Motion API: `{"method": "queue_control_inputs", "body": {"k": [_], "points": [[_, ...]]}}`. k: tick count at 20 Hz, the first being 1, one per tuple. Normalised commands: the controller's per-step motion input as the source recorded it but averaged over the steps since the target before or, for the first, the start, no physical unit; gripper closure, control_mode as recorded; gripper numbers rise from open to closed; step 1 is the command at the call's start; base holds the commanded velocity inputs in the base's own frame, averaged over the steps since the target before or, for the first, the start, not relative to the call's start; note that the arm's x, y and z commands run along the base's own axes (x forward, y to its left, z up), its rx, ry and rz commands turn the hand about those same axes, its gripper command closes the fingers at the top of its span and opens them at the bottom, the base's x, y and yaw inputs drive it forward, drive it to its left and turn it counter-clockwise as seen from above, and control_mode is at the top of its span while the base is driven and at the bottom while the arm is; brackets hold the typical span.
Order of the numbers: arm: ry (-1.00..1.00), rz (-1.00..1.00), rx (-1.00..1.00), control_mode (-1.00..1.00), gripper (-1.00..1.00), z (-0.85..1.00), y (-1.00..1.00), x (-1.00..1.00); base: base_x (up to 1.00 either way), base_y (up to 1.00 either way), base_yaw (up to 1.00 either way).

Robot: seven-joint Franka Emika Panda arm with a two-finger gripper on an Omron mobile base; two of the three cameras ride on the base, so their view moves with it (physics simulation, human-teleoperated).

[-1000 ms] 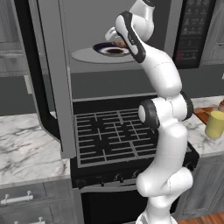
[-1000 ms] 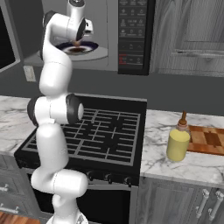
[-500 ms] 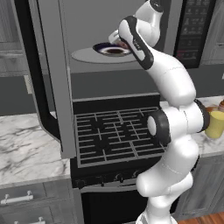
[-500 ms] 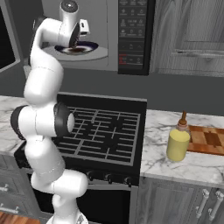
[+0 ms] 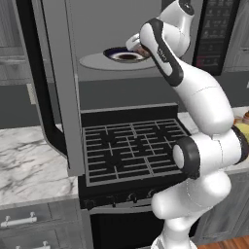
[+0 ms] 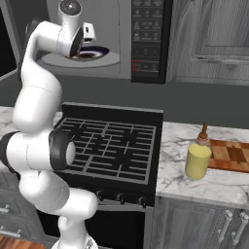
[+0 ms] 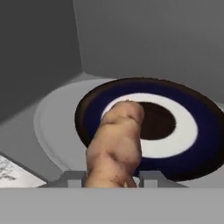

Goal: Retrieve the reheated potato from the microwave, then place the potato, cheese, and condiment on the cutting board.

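Note:
In the hand view a tan, lumpy potato (image 7: 116,148) stands between my finger tips, just above a dark blue plate (image 7: 192,144) with a white ring. My gripper (image 7: 111,178) is shut on the potato. The plate rests on the grey turntable (image 7: 48,127) inside the microwave (image 6: 146,39), whose door (image 5: 58,97) hangs wide open to the left. My hand (image 5: 141,48) reaches into the cavity over the plate (image 5: 119,54). The pale-yellow condiment bottle (image 6: 198,160) stands on the counter beside the checkered cutting board (image 6: 233,155). The cheese is out of view.
A black stove (image 6: 112,146) with grates lies below the microwave. Marble counter (image 5: 29,165) runs on both sides of it. Grey cabinets (image 6: 209,39) hang right of the microwave. My arm's elbow (image 5: 209,151) bulges out over the stove's right side.
The elbow has swung outward to the right of the left base view while the hand stayed inside the microwave. The potato stays in the grip, near the plate.

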Motion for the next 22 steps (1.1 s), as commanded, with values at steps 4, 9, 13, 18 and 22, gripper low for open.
{"method": "queue_control_inputs", "body": {"k": [4, 9, 13, 18, 22], "points": [[0.02, 0.00, 0.06, -1.00, 1.00, 0.21, -0.18, -0.80, 0.00, 0.00, 0.00], [-0.05, 0.00, 0.02, -1.00, 1.00, -0.01, -0.17, -0.94, 0.00, 0.00, 0.00], [0.00, -0.02, 0.00, -1.00, 1.00, -0.12, -0.12, -0.91, 0.00, 0.00, 0.00], [0.00, -0.02, 0.00, -1.00, 1.00, -0.30, -0.04, -0.87, 0.00, 0.00, 0.00], [0.00, -0.03, 0.00, -1.00, 1.00, -0.36, -0.04, -0.82, 0.00, 0.00, 0.00]]}}
